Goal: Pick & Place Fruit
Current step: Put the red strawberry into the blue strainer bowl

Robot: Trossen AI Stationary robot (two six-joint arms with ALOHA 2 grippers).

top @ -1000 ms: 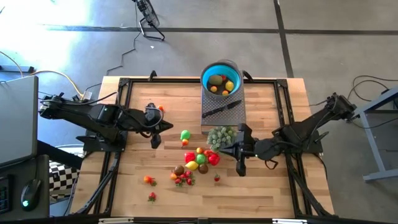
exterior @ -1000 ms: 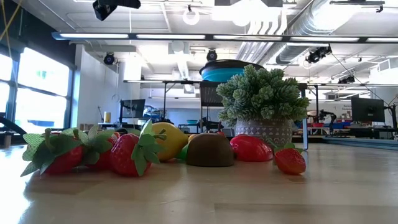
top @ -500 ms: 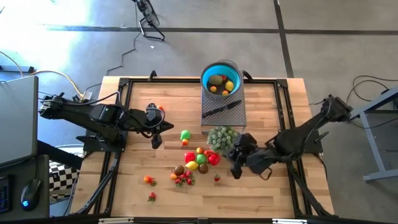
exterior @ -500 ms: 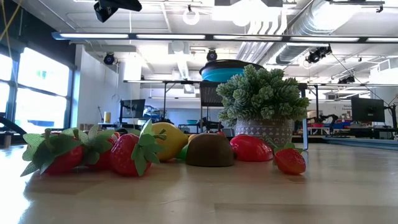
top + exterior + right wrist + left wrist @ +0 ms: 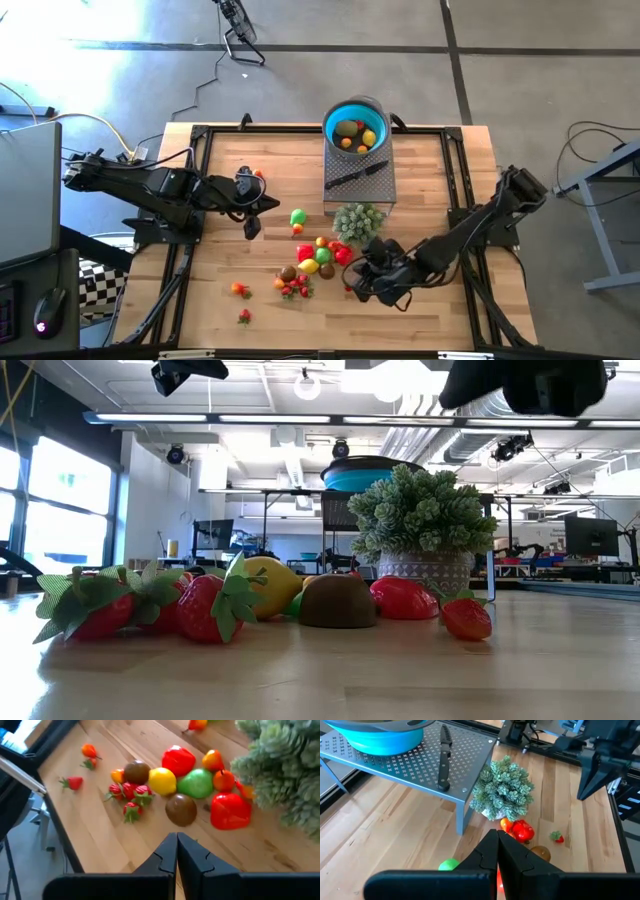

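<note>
High view: wooden table [image 5: 430,180] with both arms over it.
Right gripper [image 5: 352,287]: fingers pressed together, holding nothing, well above the table beside the main heap of fruit [image 5: 320,255].
Left gripper [image 5: 250,229]: fingers together, empty, left of the heap.
Fruit: mostly heaped mid-table by the plant [image 5: 356,220]; a few in the blue bowl [image 5: 356,127] on the metal rack [image 5: 360,178].
Knife [image 5: 352,178]: on the rack.

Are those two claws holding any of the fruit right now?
No. The left gripper and the right gripper are both shut on nothing; the fruit lies loose on the table.
</note>
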